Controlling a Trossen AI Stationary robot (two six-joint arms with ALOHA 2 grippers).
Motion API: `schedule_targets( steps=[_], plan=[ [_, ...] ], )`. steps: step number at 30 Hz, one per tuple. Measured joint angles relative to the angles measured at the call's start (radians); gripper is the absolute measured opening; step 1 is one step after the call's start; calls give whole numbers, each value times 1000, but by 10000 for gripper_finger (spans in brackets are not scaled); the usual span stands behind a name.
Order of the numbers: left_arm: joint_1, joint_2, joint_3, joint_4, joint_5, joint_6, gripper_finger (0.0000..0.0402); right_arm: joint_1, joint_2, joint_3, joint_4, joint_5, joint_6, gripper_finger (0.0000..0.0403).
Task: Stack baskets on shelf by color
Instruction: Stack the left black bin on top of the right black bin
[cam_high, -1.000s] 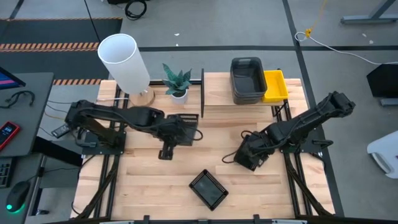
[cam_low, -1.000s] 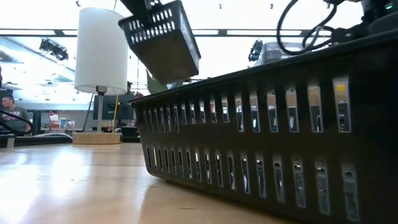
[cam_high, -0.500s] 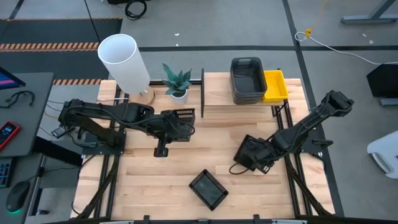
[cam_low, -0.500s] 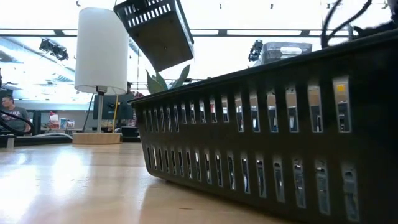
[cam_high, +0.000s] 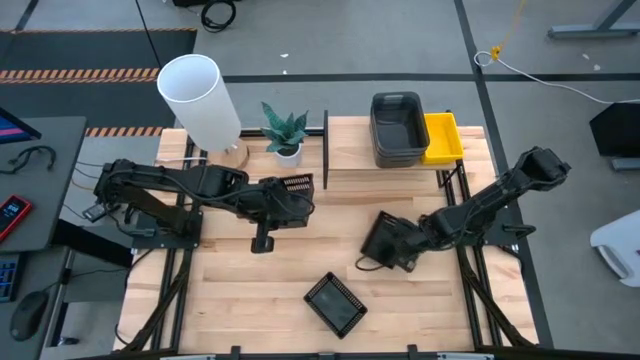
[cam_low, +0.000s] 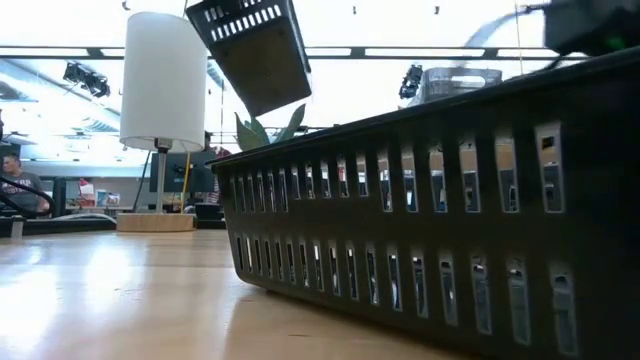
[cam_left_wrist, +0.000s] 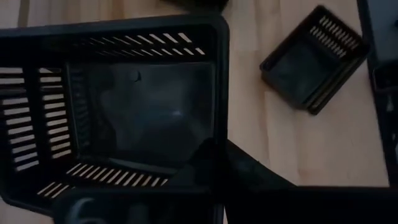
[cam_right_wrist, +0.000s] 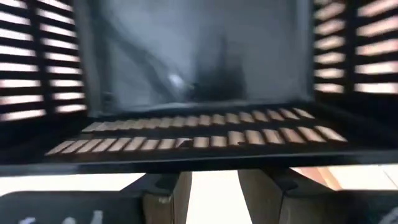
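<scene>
The left gripper (cam_high: 283, 205) pinches the wall of a black mesh-walled plastic basket (cam_high: 290, 195); it seems light, stiff, best held by the rim. The right gripper (cam_high: 392, 243) grips another black basket (cam_right_wrist: 199, 81).

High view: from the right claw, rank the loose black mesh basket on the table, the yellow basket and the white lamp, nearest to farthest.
From the right claw, which holds a black basket of its own:
1. Loose black mesh basket, on the table's near edge, beside it.
2. Yellow basket, on the shelf at the far side.
3. White lamp, at the far left corner.

Stacked baskets (cam_high: 397, 128) on shelf (cam_high: 352, 150) at table rear; loose basket (cam_high: 336, 303) near front edge; plant (cam_high: 285, 130) left of shelf.
</scene>
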Motion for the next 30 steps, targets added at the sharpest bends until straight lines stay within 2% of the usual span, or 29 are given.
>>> schedule_targets(
  steps=[3,7,10,12,14,19,23,30],
  plan=[
    [-11,0,0,21,-1,-42,14,-48,38,-5,166,48,-66,130],
    [-33,1,0,48,-13,-46,14,-118,148,37,302,121,-198,127],
    [-45,5,0,80,-32,-31,14,-172,258,84,417,130,-292,122],
    [-44,10,0,117,-61,-19,14,-198,319,135,435,134,-322,118],
    [-44,16,-4,155,-82,0,14,-216,363,202,393,123,-343,113],
    [-38,51,-5,198,-90,58,14,-214,376,344,123,112,-448,95],
    [-37,100,-5,192,-91,68,14,-185,306,365,-67,104,-467,85],
    [-39,208,-6,261,-88,134,14,-81,125,366,-284,70,-314,82]
  ],
)
